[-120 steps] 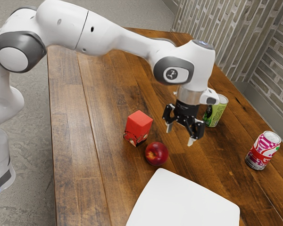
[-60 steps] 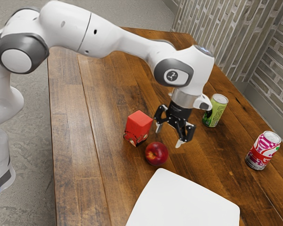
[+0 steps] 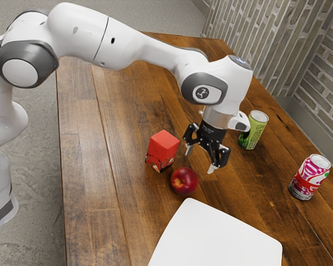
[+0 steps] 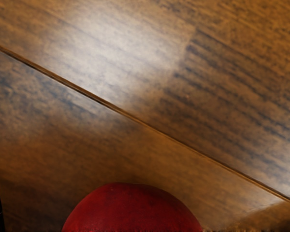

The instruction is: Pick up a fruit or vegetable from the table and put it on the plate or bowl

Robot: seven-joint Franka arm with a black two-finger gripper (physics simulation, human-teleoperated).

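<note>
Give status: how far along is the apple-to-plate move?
Done: nothing yet; the apple lies on the table, off the white plate. In hand: the open gripper hovers just above the apple, not gripping it. Left: descend, grasp, lift, set it on the plate.

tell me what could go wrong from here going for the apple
The open gripper hangs a bit to the exterior view's right of the apple, so a straight descent might clip its side and roll it. The red box sits close beside the apple; a finger could bump it.
</note>
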